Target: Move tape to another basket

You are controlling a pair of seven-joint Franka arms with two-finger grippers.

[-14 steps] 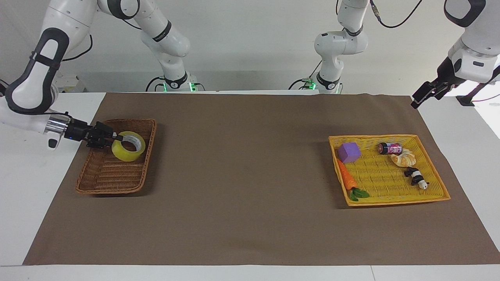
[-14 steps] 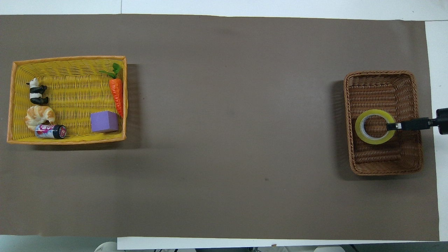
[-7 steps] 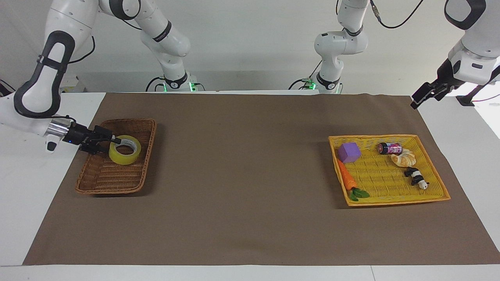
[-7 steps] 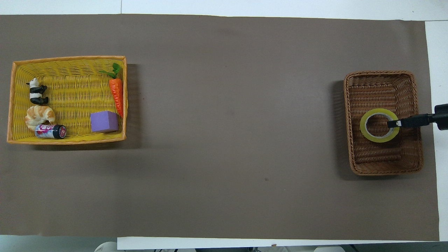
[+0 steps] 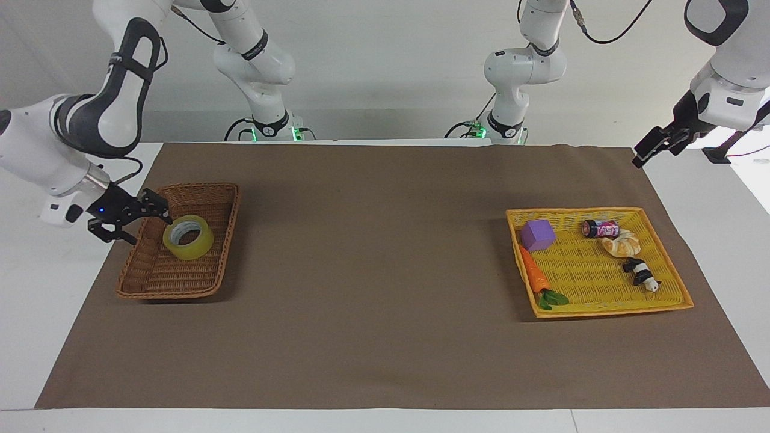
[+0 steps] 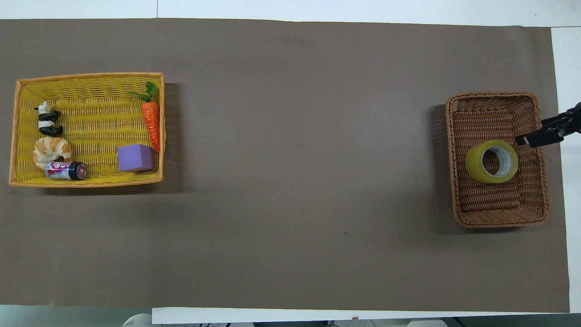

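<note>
I see the tape (image 5: 188,237) lying in the basket (image 5: 207,287), hole up and slightly tilted. My right gripper (image 5: 137,218) hovers over the basket's outer rim with fingers spread and empty; my left gripper (image 5: 649,147) waits, fingers open. I judge the roll light, stiff and slick: pinch its wall through the core. Sloped sides crowd a sideways approach; above is open.

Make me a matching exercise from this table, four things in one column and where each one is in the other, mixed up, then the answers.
1. tape
2. purple block
3. right hand
4. left hand

A. in the yellow tray
B. over the table's corner at the left arm's end
C. in the wicker basket
D. over the wicker basket's outer rim, off the tape

Pairs: 1-C, 2-A, 3-D, 4-B
</note>
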